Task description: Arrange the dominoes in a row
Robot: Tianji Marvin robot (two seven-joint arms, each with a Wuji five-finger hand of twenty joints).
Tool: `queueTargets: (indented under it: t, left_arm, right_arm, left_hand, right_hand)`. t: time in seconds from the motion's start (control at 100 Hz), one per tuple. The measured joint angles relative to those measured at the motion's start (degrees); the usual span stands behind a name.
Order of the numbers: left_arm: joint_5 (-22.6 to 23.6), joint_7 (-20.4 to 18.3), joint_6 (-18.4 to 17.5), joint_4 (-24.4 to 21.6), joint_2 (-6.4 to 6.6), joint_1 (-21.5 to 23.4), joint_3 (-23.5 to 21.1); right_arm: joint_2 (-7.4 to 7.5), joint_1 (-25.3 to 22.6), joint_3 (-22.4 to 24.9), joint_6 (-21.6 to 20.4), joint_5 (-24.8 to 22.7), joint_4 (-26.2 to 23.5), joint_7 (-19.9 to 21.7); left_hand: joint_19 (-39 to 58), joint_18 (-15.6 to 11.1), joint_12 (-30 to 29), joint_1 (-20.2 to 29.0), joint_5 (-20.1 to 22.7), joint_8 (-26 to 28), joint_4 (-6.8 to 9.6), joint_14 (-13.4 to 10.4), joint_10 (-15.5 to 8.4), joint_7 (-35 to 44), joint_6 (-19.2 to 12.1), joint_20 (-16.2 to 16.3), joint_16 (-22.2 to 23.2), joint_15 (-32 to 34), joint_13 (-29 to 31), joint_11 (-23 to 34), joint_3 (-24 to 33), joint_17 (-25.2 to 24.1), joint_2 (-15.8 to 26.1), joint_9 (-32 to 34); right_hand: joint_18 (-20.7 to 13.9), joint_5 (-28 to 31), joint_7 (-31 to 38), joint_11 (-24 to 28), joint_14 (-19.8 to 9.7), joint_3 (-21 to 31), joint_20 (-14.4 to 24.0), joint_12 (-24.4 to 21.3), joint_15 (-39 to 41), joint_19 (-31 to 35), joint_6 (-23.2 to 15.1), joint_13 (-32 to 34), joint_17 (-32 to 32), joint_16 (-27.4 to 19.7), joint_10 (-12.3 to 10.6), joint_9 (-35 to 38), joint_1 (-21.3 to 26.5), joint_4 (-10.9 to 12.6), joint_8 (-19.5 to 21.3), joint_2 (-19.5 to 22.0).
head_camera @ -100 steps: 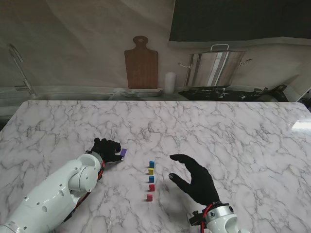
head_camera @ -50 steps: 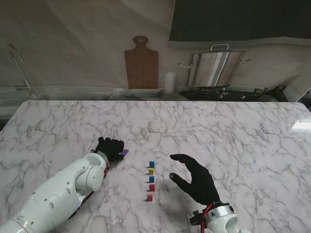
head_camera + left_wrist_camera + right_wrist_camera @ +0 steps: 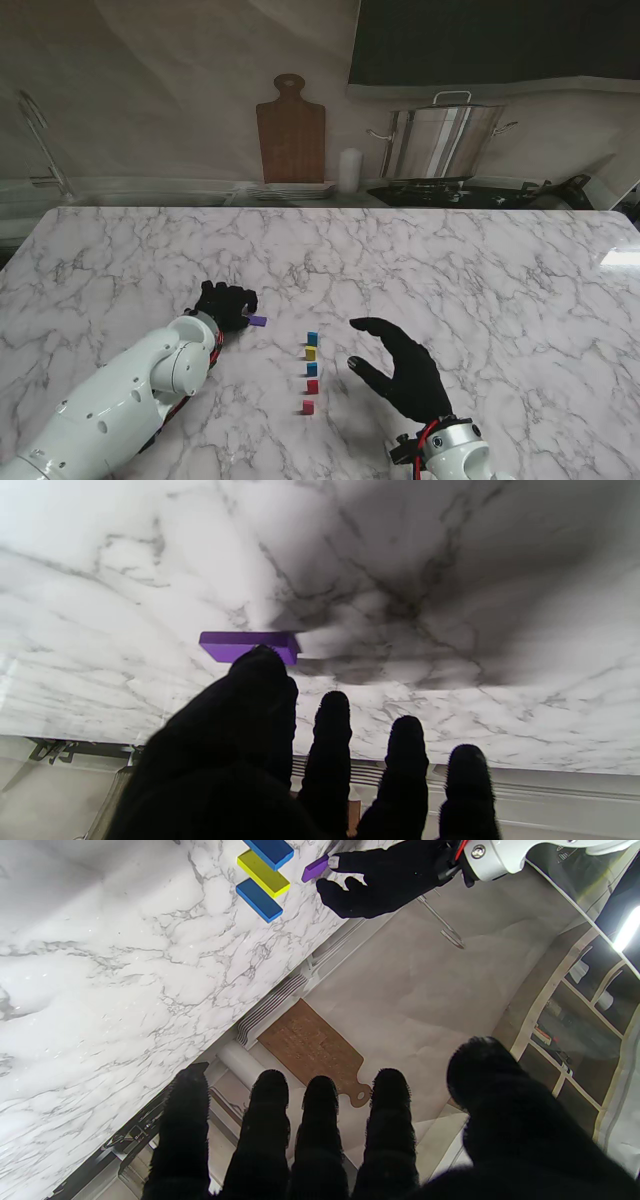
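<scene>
Purple domino (image 3: 258,321) lies flat on the marble table (image 3: 480,270), just beside the left hand's (image 3: 224,304) fingertips; whether they touch is unclear. Right hand (image 3: 404,371) open, holding nothing.

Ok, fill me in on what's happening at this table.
A two-armed robot is lining up dominoes on a marble table. Five of them stand in a row running away from me: red, red, blue, yellow, blue. The left robot hand is at a purple domino lying flat, left of the row's far end, fingertips by it but not gripping. The right robot hand hovers open beside the row.
</scene>
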Motion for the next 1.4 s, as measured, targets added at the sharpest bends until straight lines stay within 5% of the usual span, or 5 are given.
queueTargets:
  t: [0.18,0.63,1.05,1.4]
  left_arm:
    - [-0.88,-0.64,-2.96,-1.84,0.3,1.28,-1.31]
    - [-1.62,1.31,-1.53,0.59,-0.04,-0.59,2.57]
    - [-1.58,2.21,-1.5,1.95,-0.17,-1.62,4.2]
    - [-1.92,2.66,-1.56,2.12,-0.31,-1.89,4.47]
  right_arm:
    - [0.0,-0.01,0.0,-0.02,0.0,-0.01,0.0]
    - [-0.02,-0.18,0.07,-0.04,0.01,-0.09,-0.13]
    - [-0.02,-0.19,0.1,-0.03,0.06,-0.13,-0.07]
    - [-0.02,-0.19,0.11,-0.03,0.09,-0.15,-0.04]
  left_hand:
    - [0.01,0.0,-0.91,-4.49,0.05,-9.27,0.02,-0.04,0.0,-10.89,0.5,-0.41,0.0,0.0,0.0,-1.88,2.15,0.0,0.73,-0.17]
    - [0.02,-0.01,-1.09,-4.36,1.22,-10.01,0.02,-0.08,0.03,-9.28,-0.72,-0.54,0.0,0.0,0.0,-2.85,3.69,0.0,0.73,-1.31]
    - [1.42,-0.02,-1.11,-0.6,-0.98,8.51,-0.62,-0.2,0.03,9.99,-1.0,-0.81,0.01,0.99,0.19,-2.16,4.25,0.0,-2.47,-2.24]
    - [2.12,-0.02,-1.11,1.44,-2.66,16.99,-1.92,-0.31,0.47,18.8,-0.93,-1.1,0.09,1.8,1.61,-0.81,2.0,0.0,-4.62,-1.84]
  right_hand:
    - [0.0,0.0,0.0,0.0,0.0,0.0,0.01,0.0,0.0,0.0,0.0,0.0,0.01,0.0,0.0,0.0,0.0,0.0,0.0,0.0]
    - [0.0,0.0,0.0,0.0,0.01,0.0,0.01,0.0,0.0,0.0,0.0,0.0,0.47,0.0,0.0,0.0,0.0,0.0,0.0,0.0]
    - [0.0,0.0,0.0,0.0,0.01,0.0,0.01,0.0,0.0,0.13,0.0,0.0,0.5,0.0,0.0,0.0,0.0,0.0,0.0,0.0]
    - [0.0,0.0,0.0,0.0,0.01,0.0,0.38,0.0,0.0,0.65,0.0,0.0,0.58,0.0,0.0,0.0,0.0,0.0,0.0,-0.01]
